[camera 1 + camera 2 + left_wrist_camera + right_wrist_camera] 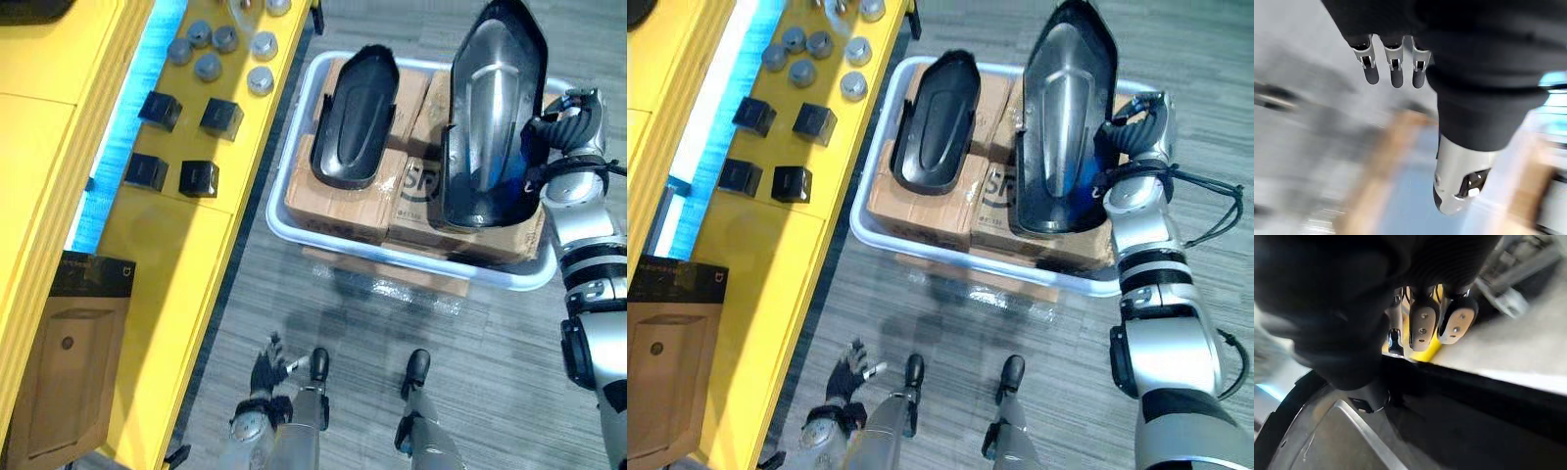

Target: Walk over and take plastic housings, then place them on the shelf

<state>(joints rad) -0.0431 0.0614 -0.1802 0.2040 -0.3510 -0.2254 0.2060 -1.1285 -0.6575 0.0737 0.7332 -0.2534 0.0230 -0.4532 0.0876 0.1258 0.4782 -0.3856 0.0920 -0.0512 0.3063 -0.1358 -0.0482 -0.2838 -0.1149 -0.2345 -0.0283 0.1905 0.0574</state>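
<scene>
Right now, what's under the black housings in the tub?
Cardboard boxes fill the tub beneath the left housing and the right housing, gripped by the right hand. Box contents hidden.

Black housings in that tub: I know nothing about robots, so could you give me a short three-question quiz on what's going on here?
1. True or false: the tub holds three black housings.
2. Which robot hand grips the raised housing? A) left B) right C) both
3. How many black cubes sit on the yellow shelf?

Key
1. False: there are two. The flat housing lies on cardboard boxes and the other is tilted up.
2. B: the right robot hand curls over its edge. The left robot hand hangs open, low beside the shelf.
3. Four.
</scene>
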